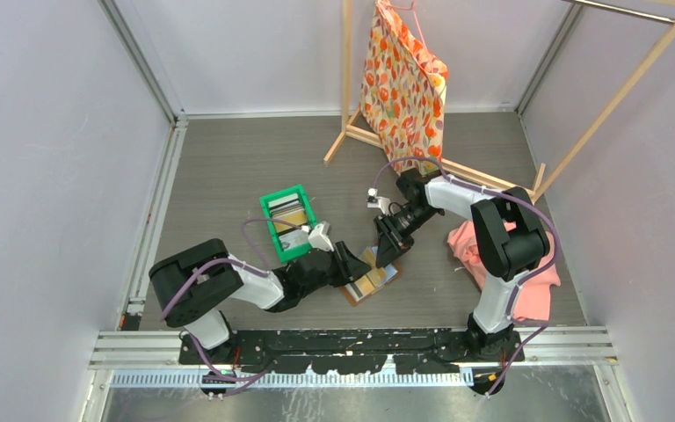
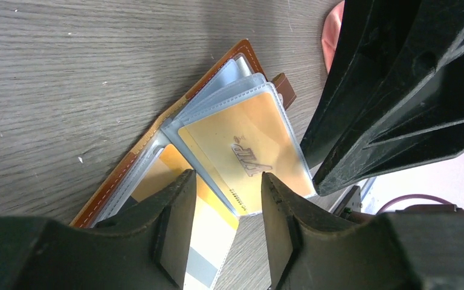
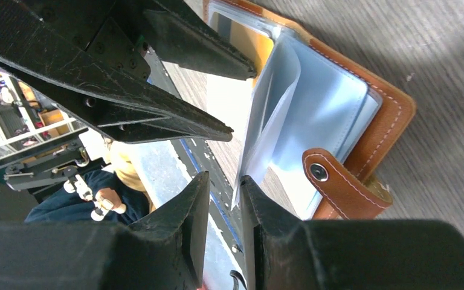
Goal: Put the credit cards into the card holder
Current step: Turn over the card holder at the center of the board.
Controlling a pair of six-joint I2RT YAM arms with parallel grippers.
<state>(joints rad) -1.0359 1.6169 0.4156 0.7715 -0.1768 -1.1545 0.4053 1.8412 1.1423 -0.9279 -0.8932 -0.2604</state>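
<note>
Card holder (image 1: 371, 283) lay open on the grey wood-grain table (image 1: 228, 167), near edge, about 6 o'clock of table centre. It was brown leather with white stitching and clear light-blue sleeves fanned out. Snap tab (image 3: 338, 181) was undone, sticking out at the holder's 5 o'clock side in the right wrist view.

Gold credit card (image 2: 244, 151) sat inside the top sleeve. Its script looked like "VIP"; the small print under it was too tiny to read. A second gold-and-white card (image 2: 208, 241) with a grey stripe lay under it, toward 6 o'clock.

Left gripper (image 2: 228, 178) came in from 9 o'clock, jaws apart, straddling the gold card's near edge with nothing pinched.

Right gripper (image 3: 223, 178) came in from 1 o'clock, jaws only narrowly apart. A lifted clear sleeve's edge reached the gap; could not tell if it was clamped.

Green bin (image 1: 287, 221) sat at 10 o'clock of the holder, holding more cards (image 1: 286, 209). Pink cloth (image 1: 466, 242) lay at 3 o'clock. Floral fabric (image 1: 404, 79) hung on a wooden rack (image 1: 346, 79) at 12 o'clock.
</note>
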